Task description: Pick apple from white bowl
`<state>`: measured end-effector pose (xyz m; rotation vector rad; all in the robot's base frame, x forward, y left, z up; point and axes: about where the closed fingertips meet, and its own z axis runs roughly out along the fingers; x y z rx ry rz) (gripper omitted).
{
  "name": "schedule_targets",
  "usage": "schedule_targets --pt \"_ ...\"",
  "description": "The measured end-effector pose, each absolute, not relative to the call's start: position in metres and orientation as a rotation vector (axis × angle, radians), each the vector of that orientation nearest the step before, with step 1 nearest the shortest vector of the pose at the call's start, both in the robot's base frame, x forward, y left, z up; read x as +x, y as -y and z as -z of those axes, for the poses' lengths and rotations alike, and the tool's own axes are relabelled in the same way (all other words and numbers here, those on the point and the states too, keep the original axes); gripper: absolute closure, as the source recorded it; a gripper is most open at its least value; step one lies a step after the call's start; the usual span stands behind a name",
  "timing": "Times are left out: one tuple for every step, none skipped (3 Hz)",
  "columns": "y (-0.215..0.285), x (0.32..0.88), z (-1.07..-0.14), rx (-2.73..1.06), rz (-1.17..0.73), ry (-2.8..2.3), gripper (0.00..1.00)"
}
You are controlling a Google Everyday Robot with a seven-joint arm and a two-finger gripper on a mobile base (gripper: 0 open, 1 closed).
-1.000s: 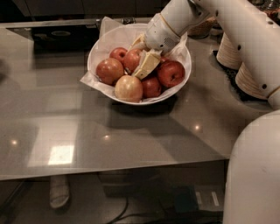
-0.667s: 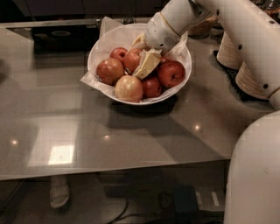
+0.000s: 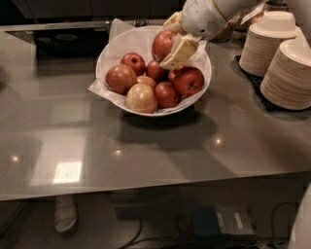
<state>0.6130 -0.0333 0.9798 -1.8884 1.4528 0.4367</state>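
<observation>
A glossy grey table (image 3: 146, 155) was seen, the white bowl (image 3: 108, 57) set toward its back, stacked paper bowls (image 3: 286, 68) at the right. The arm (image 3: 210, 15) was angled in from the upper right. The gripper (image 3: 172, 38) was clamped on the apple (image 3: 163, 44) at the bowl's back.

Glossy grey table (image 3: 146, 160) mirroring lights, dark cabinets (image 3: 97, 7) behind, cables (image 3: 141, 228) underneath; claw (image 3: 169, 44) grips apple (image 3: 161, 46) above its far edge.
</observation>
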Motion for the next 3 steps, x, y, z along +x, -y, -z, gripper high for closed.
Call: schedule_targets --pt "0.053 0.596 -0.999 -1.815 -0.393 -1.427 1.00" --pt "0.059 0.577 -0.992 -1.767 -0.395 -1.414 1.00" --pt "0.058 0.577 -0.992 -1.767 -0.395 -1.414 1.00"
